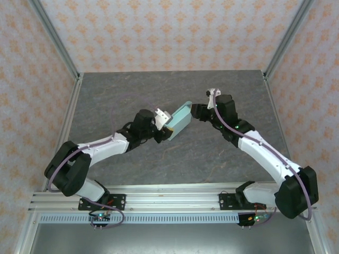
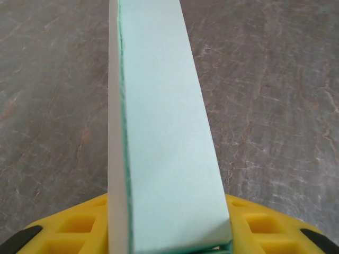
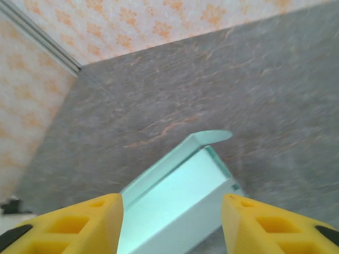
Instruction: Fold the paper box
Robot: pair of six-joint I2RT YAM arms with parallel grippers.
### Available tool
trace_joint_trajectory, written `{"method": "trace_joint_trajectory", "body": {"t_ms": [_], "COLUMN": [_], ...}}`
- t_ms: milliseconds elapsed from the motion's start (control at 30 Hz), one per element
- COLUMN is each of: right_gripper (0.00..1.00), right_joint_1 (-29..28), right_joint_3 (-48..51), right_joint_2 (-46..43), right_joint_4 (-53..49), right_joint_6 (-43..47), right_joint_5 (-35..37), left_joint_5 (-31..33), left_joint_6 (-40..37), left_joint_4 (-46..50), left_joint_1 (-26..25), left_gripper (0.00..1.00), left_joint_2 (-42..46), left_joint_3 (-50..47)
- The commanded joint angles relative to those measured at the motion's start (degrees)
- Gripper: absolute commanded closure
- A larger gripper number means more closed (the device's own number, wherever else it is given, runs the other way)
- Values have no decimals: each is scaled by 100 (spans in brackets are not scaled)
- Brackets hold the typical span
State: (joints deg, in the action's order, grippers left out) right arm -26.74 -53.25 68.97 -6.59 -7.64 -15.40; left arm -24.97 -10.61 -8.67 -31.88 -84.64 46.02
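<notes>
The paper box (image 1: pixel 179 120) is a pale mint-green rectangular box held tilted above the middle of the table. My left gripper (image 1: pixel 165 125) is shut on its lower left end. In the left wrist view the box (image 2: pixel 164 132) rises straight up from between the yellow fingers (image 2: pixel 79 225). My right gripper (image 1: pixel 197 112) stands open at the box's upper right end. In the right wrist view the box (image 3: pixel 180 196) lies between the spread yellow fingers (image 3: pixel 265 222), with a gap on the right side. A rounded flap (image 3: pixel 212 136) sticks out at its far end.
The grey stone-patterned table (image 1: pixel 132 95) stretches all round the arms. Patterned walls with metal corner posts (image 1: pixel 55 42) close it in at the back and sides. A metal rail (image 1: pixel 169 198) runs along the near edge.
</notes>
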Motion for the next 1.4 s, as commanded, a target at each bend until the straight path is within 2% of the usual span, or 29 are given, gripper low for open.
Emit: {"method": "trace_joint_trajectory", "body": {"t_ms": [0, 100, 200, 433, 567, 767, 900, 1133, 1367], "right_gripper": [48, 48, 48, 50, 50, 56, 64, 68, 82], "right_joint_1": [201, 314, 327, 325, 326, 324, 325, 333, 335], "right_joint_3": [169, 305, 266, 105, -61, -380, -425, -475, -527], "right_joint_2": [-310, -455, -285, 130, 411, 828, 1008, 1263, 1406], "right_joint_4": [-130, -49, -234, -595, -918, -1394, -1450, -1496, -1517], "right_joint_6": [1536, 2247, 3098, 4298, 4818, 5121, 5260, 5456, 5441], "right_joint_5": [-301, -672, -888, -1059, -1401, -1882, -1683, -1376, -1392], "left_joint_5": [-958, -1333, -1667, -1969, -2170, -2317, -2359, -2358, -2302], "left_joint_6": [-722, -1551, -2278, -3156, -3305, -3400, -3410, -3405, -3395], "left_joint_4": [1271, 1995, 2175, 2870, 2816, 2931, 2941, 2971, 2962], "left_joint_1": [411, 637, 806, 894, 894, 894, 894, 894, 894], "left_gripper": [70, 70, 72, 70, 70, 70, 70, 70, 70], "left_joint_2": [281, 364, 487, 193, -19, -318, -393, -443, -438], "left_joint_3": [561, 746, 675, 1002, 1053, 1212, 1257, 1296, 1292]}}
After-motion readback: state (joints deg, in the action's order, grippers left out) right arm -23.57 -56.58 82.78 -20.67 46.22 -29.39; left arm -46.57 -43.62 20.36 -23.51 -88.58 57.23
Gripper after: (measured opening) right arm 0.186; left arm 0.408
